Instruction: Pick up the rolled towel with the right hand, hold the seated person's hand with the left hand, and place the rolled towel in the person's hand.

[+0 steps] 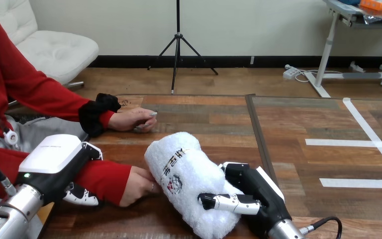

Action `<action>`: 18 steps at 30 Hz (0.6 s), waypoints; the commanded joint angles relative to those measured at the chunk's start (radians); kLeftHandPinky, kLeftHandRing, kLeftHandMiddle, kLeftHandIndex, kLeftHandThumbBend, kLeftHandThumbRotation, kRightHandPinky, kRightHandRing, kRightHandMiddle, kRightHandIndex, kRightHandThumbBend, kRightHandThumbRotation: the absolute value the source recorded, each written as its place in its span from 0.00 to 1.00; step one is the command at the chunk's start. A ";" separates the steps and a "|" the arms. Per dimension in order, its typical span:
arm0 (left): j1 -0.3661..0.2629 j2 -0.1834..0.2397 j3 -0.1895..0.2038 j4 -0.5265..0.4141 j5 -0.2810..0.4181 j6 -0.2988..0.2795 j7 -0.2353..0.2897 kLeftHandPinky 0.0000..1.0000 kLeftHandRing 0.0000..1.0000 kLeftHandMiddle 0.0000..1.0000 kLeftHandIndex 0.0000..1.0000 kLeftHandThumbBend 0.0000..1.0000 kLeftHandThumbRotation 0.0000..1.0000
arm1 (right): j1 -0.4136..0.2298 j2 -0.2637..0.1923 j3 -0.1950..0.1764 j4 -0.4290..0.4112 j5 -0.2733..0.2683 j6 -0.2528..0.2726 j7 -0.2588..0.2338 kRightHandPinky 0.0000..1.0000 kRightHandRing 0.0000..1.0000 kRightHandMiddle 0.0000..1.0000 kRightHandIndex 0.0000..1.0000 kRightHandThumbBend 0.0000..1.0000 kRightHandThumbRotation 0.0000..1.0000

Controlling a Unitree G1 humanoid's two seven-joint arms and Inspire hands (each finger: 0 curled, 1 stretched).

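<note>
Right hand grips towel on table.

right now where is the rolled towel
In the head view the rolled towel is low in the middle, the right hand curled round its near end, the person's nearer hand touching its left side.

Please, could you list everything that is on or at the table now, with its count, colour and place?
rolled towel: one, white, table's middle.
tape lines: three, white, table's right part.
table: one, brown wood.
person's upper hand: one, rests on the table beyond the towel.
person's lower hand: one, touches the towel's left side.
left hand: one, black and white, curled round the person's forearm, red sleeve.
right hand: one, black and white, curled on the towel's right side.
</note>
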 commanded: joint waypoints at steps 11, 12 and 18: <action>-0.134 -0.105 0.013 -0.324 -0.089 -0.096 -0.018 0.31 0.33 0.38 0.40 0.84 0.00 | -0.206 0.041 -0.012 0.044 0.007 -0.098 -0.019 0.00 0.04 0.07 0.04 0.41 0.00; -0.135 -0.106 0.013 -0.325 -0.090 -0.096 -0.020 0.31 0.33 0.38 0.40 0.84 0.00 | -0.206 0.040 -0.012 0.045 0.006 -0.098 -0.019 0.00 0.04 0.07 0.04 0.41 0.00; -0.140 -0.115 0.012 -0.329 -0.085 -0.098 -0.027 0.31 0.33 0.38 0.40 0.84 0.00 | -0.214 0.042 -0.020 0.049 0.020 -0.093 -0.007 0.00 0.03 0.06 0.04 0.41 0.00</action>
